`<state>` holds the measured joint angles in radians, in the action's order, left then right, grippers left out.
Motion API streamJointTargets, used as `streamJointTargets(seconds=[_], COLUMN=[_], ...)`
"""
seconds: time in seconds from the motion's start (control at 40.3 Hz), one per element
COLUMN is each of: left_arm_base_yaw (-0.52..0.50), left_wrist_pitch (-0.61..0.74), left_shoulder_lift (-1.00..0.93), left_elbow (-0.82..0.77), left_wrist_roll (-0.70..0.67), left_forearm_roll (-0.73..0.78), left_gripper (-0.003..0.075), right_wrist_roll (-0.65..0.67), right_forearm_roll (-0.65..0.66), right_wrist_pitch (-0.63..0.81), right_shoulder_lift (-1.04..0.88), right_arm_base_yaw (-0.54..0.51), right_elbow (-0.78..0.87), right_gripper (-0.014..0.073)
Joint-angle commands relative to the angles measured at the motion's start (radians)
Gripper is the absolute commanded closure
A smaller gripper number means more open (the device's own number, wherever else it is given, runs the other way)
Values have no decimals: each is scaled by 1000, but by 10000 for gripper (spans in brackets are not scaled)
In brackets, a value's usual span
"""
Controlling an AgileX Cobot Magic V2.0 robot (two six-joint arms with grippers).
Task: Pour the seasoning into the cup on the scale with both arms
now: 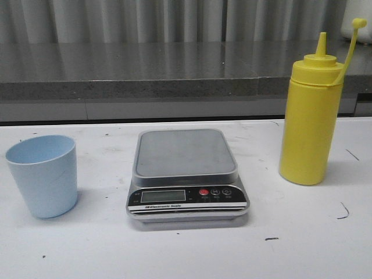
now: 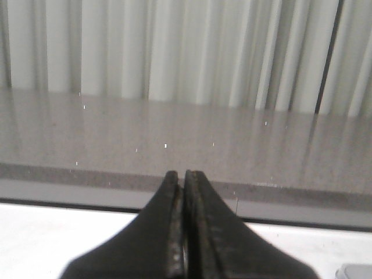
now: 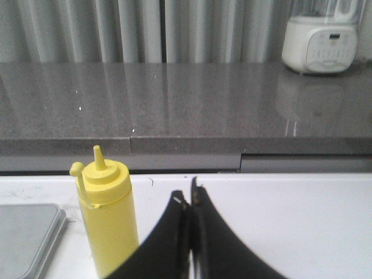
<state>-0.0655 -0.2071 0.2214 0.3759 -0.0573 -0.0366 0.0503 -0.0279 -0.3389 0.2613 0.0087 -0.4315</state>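
The pale blue cup [image 1: 42, 174] stands upright on the white table at the left, beside the scale. The silver-grey scale [image 1: 185, 171] sits in the middle with nothing on its steel platform. The yellow seasoning bottle [image 1: 311, 116] stands upright at the right, nozzle bare, its cap hanging up on the strap. Neither arm shows in the front view. My left gripper [image 2: 185, 174] is shut and holds nothing, facing the grey counter. My right gripper [image 3: 187, 195] is shut and holds nothing, with the seasoning bottle [image 3: 107, 218] standing apart beside it and the scale's corner [image 3: 26, 235] further over.
A grey stone counter ledge [image 1: 145, 72] runs along the back of the table, with a pleated curtain behind it. A white appliance [image 3: 319, 40] stands on the counter at the far right. Small dark marks dot the table [image 1: 343, 212].
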Motion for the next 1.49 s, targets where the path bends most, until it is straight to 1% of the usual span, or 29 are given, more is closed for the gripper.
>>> streamJointTargets(seconds=[0.0, 0.074, 0.223, 0.273, 0.322, 0.372, 0.422, 0.446, 0.496, 0.546, 0.595, 0.645, 0.67, 0.694, 0.794, 0.942, 1.042, 1.091, 1.265, 1.364, 1.463], left_arm_base_yaw=[-2, -2, -2, -2, -2, -2, -2, -2, -2, -2, -2, -2, -2, -2, -2, 37, 105, 157, 332, 415, 492], left_wrist_pitch=[37, 43, 51, 51, 53, 53, 53, 53, 53, 55, 63, 77, 85, 100, 132, 94, 48, 21, -54, -143, -260], left_shoulder_lift=[105, 156, 201, 200, 200, 200, 200, 200, 200, 200, 200, 200, 200, 200, 200, 270, 364, 426, 624, 742, 849], left_elbow=[61, 69, 74, 74, 74, 74, 74, 74, 74, 74, 74, 74, 74, 74, 80, 135, 197, 233, 339, 407, 481], left_wrist_roll=[-1, -1, -1, -1, -1, -1, -1, -1, -1, -1, -1, -1, -1, -1, -1, 0, 39, 57, 57, 57, 57], left_forearm_roll=[1, 1, -8, -14, -15, -15, -15, -15, -15, -15, -15, -15, -15, -15, -80, -80, -80, -80, -52, -5, 0], left_gripper=[741, 740, 740, 738, 715, 653, 559, 493, 383, 237, 139, 76, 62, 53, 70, 107, 125, 127, 136, 139, 152], right_wrist_roll=[1, 1, 1, 0, 0, 0, 0, 0, 0, 0, 0, 0, 0, 0, 0, 0, 0, 0, 0, 0, 0], right_forearm_roll=[-30, -58, -59, -57, -48, -40, -29, -22, -7, 1, 2, 2, 2, 2, 2, 2, 2, 2, 2, 2, 2], right_wrist_pitch=[29, 30, 27, 27, 27, 27, 27, 27, 27, 28, 28, 28, 29, 29, 31, 32, 32, 32, 32, 31, 31], right_shoulder_lift=[102, 141, 161, 161, 161, 161, 161, 161, 161, 161, 161, 161, 161, 161, 161, 161, 161, 161, 161, 161, 161], right_arm_base_yaw=[-6, -6, -6, -6, -6, -6, -6, -6, -6, -6, -6, -6, -6, -6, -6, -6, -5, -5, -5, -5, -5], right_elbow=[-76, -85, -84, -84, -84, -84, -84, -84, -84, -84, -84, -84, -83, -83, -80, -80, -80, -80, -80, -80, -80], right_gripper=[654, 654, 641, 613, 551, 469, 365, 299, 197, 76, -5, -59, -71, -67, -58, -59, -59, -59, -59, -59, -59])
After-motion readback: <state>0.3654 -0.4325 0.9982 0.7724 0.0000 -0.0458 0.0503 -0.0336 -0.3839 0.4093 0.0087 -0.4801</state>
